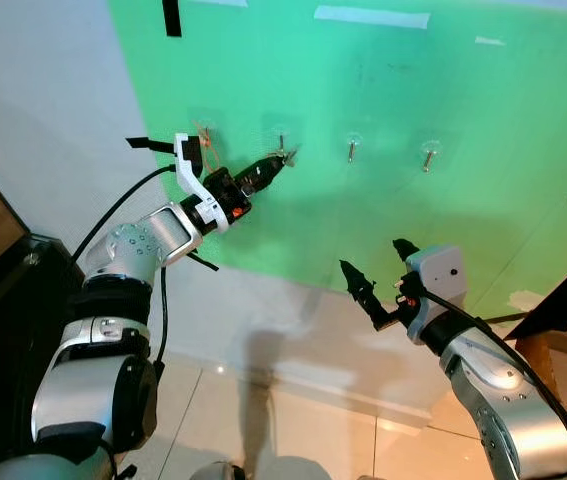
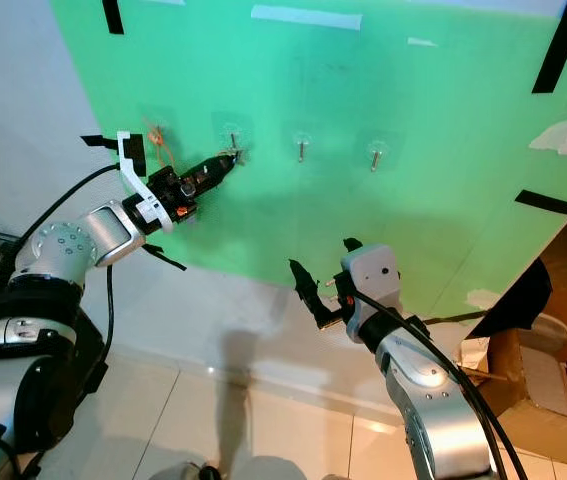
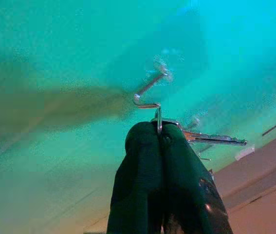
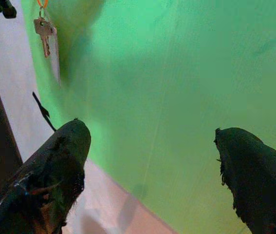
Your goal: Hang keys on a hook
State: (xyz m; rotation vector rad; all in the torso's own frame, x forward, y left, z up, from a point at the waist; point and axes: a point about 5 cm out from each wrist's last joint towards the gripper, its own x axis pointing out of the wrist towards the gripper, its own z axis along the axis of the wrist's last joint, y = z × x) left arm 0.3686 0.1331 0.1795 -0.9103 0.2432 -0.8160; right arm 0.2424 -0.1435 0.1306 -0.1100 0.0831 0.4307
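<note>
Left gripper (image 3: 159, 134), jaws clenched on the key ring (image 3: 159, 120), holds the keys (image 3: 211, 139) just below the hook (image 3: 147, 92); the ring should clear the upturned tip before release, while the right gripper (image 1: 378, 280) waits, jaws released.

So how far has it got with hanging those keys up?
One key on an orange ring already hangs at the leftmost hook. Right now the left gripper is shut on a key ring, holding it just under the second hook; the key sticks out sideways. Slipping the ring over the hook and letting go remain. The right gripper waits open, lower down.
</note>
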